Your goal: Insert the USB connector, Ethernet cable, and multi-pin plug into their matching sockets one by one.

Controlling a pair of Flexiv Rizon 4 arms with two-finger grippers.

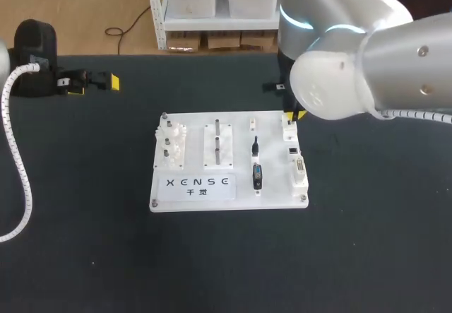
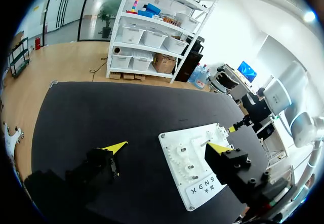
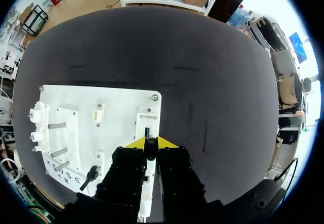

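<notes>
two arms come in over the black table (image 1: 85,249). starting at your left, the left gripper (image 2: 167,147) hangs with its jaws spread wide and nothing between them. in the head view it sits at about ten o'clock from the white board (image 1: 275,198), well apart from it.

on the board, you'll find the gears (image 1: 173,143) at the nine o'clock edge and the peg block (image 1: 217,143) just beside them toward the middle. past the middle, the usb connector (image 1: 257,176) lies on the board at about five o'clock, with a separate small black plug just above it toward twelve. along the three o'clock edge sits the ethernet socket (image 1: 292,149). just below it, toward four o'clock, is the beige multi-pin connector (image 1: 299,169). you cannot tell from here whether that one is plug or socket.

at your right, the right gripper (image 3: 152,143) is over the board's one o'clock corner. its jaws are drawn almost together, pinching a slim black piece (image 3: 147,133) between the yellow tips. just ahead of them is a white block (image 3: 147,119) on the board. what the black piece is does not show.
</notes>
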